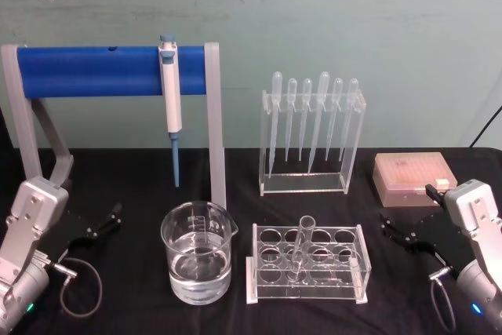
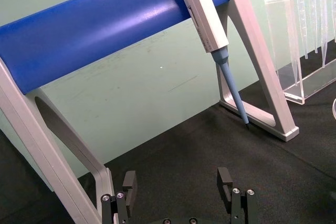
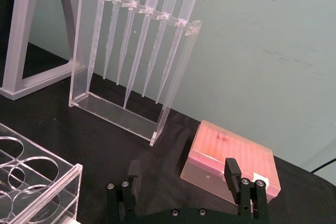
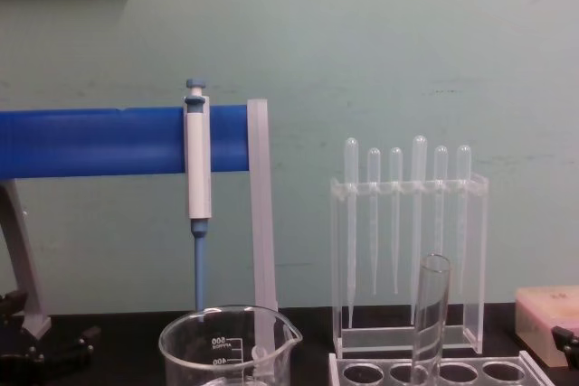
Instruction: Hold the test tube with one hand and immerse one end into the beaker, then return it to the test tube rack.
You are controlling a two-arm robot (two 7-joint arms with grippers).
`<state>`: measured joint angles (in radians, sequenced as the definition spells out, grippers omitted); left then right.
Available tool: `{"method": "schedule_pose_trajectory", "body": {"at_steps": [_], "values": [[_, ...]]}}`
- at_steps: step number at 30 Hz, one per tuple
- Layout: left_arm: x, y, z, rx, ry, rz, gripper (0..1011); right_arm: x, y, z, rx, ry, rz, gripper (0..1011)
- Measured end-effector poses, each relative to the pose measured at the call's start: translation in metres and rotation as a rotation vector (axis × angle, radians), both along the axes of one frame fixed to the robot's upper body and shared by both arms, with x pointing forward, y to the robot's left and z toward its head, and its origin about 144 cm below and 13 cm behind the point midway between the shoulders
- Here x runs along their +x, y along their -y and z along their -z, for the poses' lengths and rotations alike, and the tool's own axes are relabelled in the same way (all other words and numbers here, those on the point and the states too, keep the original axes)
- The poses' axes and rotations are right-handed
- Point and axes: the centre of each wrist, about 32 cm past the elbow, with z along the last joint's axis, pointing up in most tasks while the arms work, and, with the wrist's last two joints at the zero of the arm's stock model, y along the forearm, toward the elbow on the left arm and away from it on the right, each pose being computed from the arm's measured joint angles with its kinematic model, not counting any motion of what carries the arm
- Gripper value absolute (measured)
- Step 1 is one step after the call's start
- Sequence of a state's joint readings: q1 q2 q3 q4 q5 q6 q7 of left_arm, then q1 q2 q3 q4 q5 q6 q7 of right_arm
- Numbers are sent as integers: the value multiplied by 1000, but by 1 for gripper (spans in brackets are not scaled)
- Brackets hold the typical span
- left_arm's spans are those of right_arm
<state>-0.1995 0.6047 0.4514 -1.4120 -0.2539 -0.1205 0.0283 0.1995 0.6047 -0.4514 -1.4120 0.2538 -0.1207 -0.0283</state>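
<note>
My right claw waits low over the table, fingers apart and empty, with a pink tip box just ahead. To its left the test tube leans in the rack, nothing between us. The beaker stands beyond the rack. Past it my left claw waits, fingers apart, near the pipettor.

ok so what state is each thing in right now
test tube, standing in the rack, leaning slightly
beaker, part filled with clear liquid
rack, holding one tube, other holes empty
pipettor, hanging on the blue stand
pipettes, six hanging in their clear holder
pink box, closed
left tool, open, holding nothing
right tool, open, holding nothing
</note>
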Motion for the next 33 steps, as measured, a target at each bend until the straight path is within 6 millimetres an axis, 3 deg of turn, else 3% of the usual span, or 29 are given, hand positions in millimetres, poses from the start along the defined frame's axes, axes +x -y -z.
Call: {"method": "schedule_pose_trajectory", "body": {"at_steps": [33], "values": [[0, 0, 0, 0, 0, 0, 1000, 0, 0, 0, 0, 0, 0, 1002]]}}
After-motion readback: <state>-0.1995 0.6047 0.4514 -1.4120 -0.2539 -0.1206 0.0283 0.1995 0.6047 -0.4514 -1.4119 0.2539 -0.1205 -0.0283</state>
